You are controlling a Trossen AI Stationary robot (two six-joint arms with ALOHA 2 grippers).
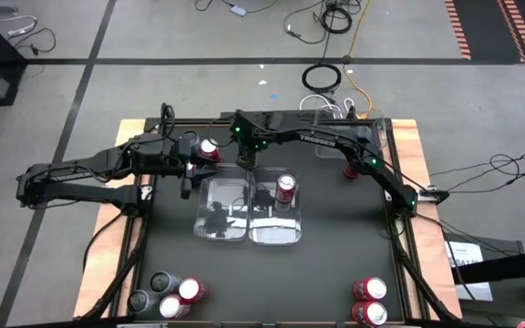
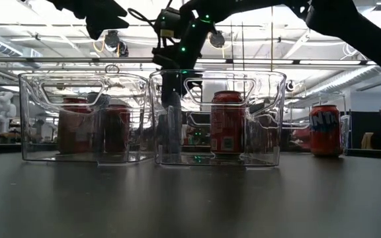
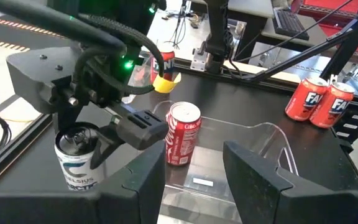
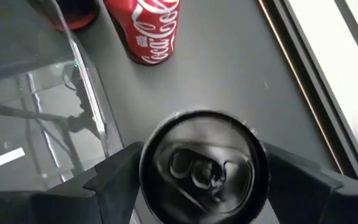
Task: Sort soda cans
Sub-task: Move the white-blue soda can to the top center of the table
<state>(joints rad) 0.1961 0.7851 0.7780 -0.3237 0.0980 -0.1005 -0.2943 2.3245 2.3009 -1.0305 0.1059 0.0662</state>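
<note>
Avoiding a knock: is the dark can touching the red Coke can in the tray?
Apart. Left wrist view shows a clear gap between the dark can and the red Coke can.
</note>
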